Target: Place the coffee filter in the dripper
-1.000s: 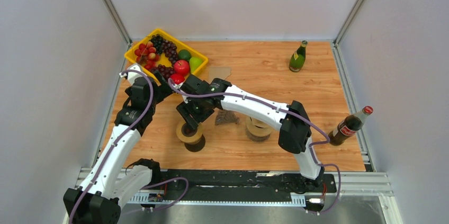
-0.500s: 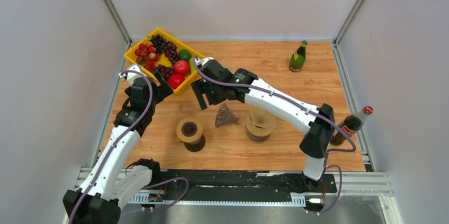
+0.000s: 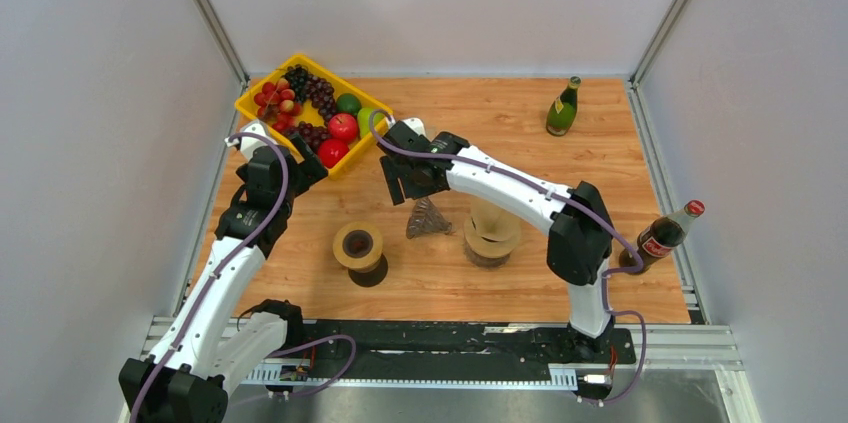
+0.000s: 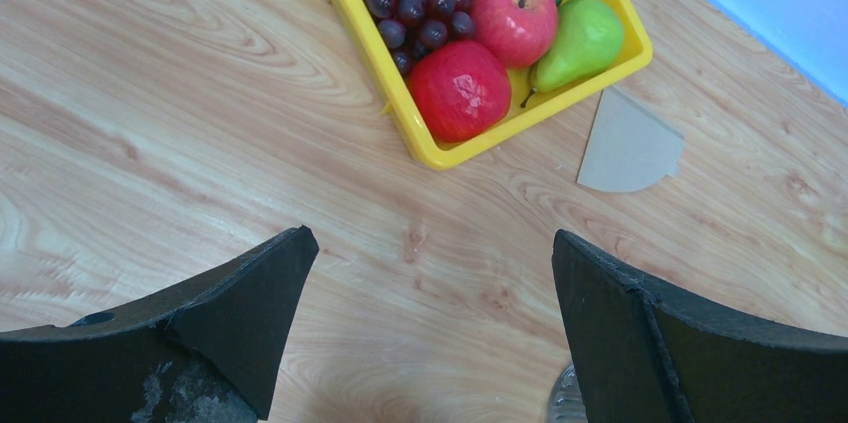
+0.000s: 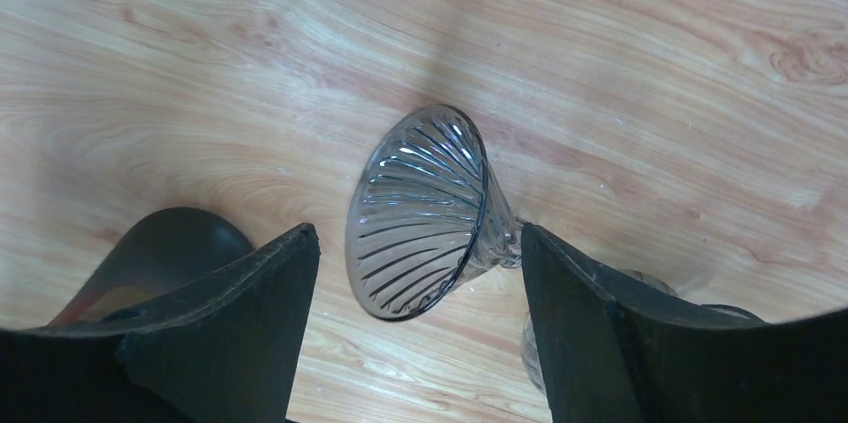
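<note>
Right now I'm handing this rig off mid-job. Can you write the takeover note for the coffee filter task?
Left gripper: open, empty, over the table near the yellow fruit tray.
Right gripper: open, empty, above the glass dripper, apparently not touching it.
Dripper: lying on its side on the table.
Paper coffee filter: flat on the table beside the tray.
Done: nothing placed yet.
Left: probably stand the dripper upright, then pick up the filter and seat it inside.
</note>
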